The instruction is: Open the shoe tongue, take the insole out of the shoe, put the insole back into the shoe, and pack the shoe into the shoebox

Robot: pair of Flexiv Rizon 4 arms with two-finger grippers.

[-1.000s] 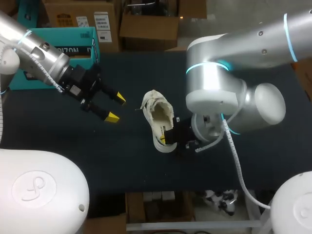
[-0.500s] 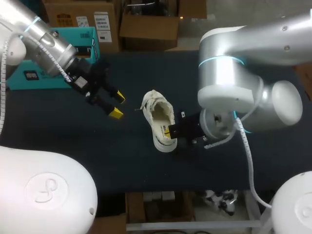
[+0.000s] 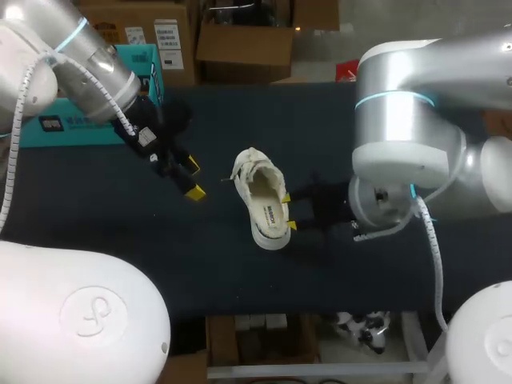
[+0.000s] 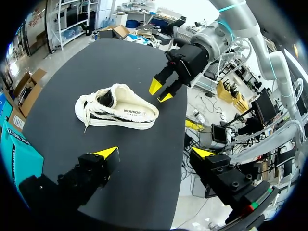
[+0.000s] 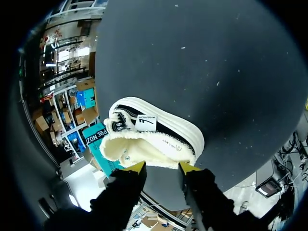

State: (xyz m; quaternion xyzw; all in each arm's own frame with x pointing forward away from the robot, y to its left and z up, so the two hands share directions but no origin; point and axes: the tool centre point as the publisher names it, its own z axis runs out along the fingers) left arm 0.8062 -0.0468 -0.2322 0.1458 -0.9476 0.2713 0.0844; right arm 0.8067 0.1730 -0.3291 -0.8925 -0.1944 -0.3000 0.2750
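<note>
White sneaker (image 3: 262,200) upright mid-table, insole apparently reseated; right gripper (image 3: 289,211), spread and empty, has withdrawn rightward, left gripper (image 3: 194,179), also spread, back toward the far-left shoebox (image 3: 56,132); packing remains.

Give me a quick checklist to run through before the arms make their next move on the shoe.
1. Shoe upright on its sole on the table: ok.
2. Insole lying inside the shoe: ok.
3. Left jaws wide open, empty and well clear of the shoe: ok.
4. Right jaws open, empty and close beside the shoe: ok.
5. Tongue pulled open enough to reach the insole: cannot tell.
6. Shoebox open and ready to take the shoe: cannot tell, since my left arm hides most of it.
</note>
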